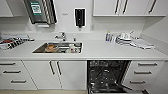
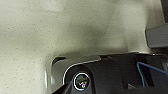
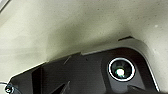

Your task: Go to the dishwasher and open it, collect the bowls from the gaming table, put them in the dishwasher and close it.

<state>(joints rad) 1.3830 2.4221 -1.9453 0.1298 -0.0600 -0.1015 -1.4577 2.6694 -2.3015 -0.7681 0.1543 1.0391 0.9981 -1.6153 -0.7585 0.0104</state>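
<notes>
Grippers: neither one's fingers can be made out, so whether either is released or clenched cannot be told. Both wrist cameras look down at pale speckled floor (image 2: 37, 37) past dark robot housing; each has a round lens-like fitting ringed in white in the dark part. Left wrist view adds a blue cable (image 2: 147, 68) running over the dark housing; right wrist view has no such cable.

Head view, facing a kitchen run. Dishwasher (image 1: 107, 76) sits under the white worktop (image 1: 100, 51), to the right of the sink (image 1: 58, 47), between a pair of white cabinet doors (image 1: 55, 75) and a stack of drawers (image 1: 143, 73). Its door is down; dark interior and wire racks exposed. How it lies relative to either gripper cannot be judged, since the wrist views hold floor and robot body and no part of the unit.

Sink is steel, with something orange-brown and some pale items inside; too blurred to name. Tap (image 1: 61, 36) behind it. Dish rack (image 1: 13, 42) at the worktop's left end. Small bottle (image 1: 108, 36) and a cluster of pale crockery (image 1: 125, 38) toward the right end.

Writing: a green-and-white label (image 1: 36, 7) on the wall-mounted dispenser (image 1: 40, 11) upper left, text illegible. Dark soap dispenser (image 1: 80, 17) on the wall above the sink, no readable mark.
</notes>
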